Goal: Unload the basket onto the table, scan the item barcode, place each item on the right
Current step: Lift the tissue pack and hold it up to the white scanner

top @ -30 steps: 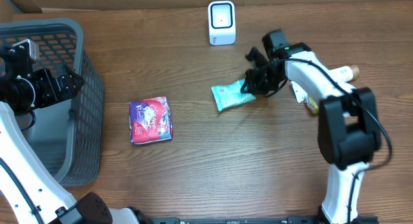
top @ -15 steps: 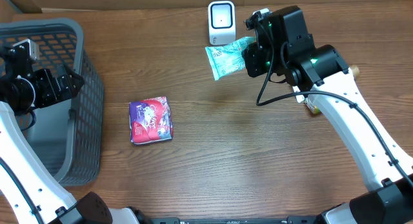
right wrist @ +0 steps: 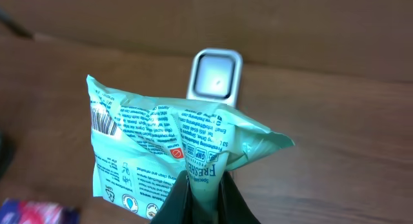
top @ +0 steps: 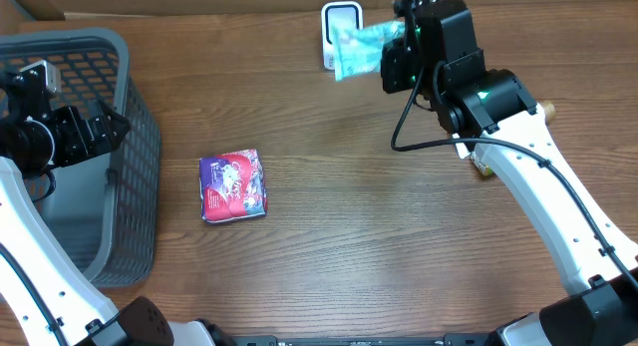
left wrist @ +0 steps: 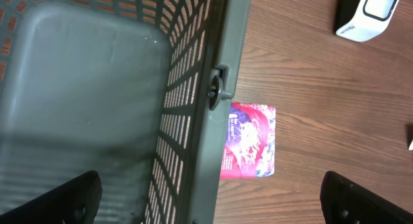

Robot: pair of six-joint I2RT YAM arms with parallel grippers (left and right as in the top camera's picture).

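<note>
Lifted off the surface (top: 379, 236) since 1 second ago, the teal packet (top: 361, 49) now hangs in the air just in front of the white scanner (top: 337, 11) at the far edge and covers part of it from overhead. The right claw (right wrist: 199, 197) is pressed together on 1 crumpled corner of the packet. The step in hand looks like presenting the code. In the wrist view the printed side, with what may be barcode stripes at its left edge, faces away from the scanner window. The next move probably calls for turning or flattening the packet toward that window. Nothing stands between the 2. A red and purple packet (top: 233, 185) lies well apart, mid-surface. The left claw (top: 105, 130) hovers spread wide over the grey basket (top: 140, 137), holding nothing.
</note>
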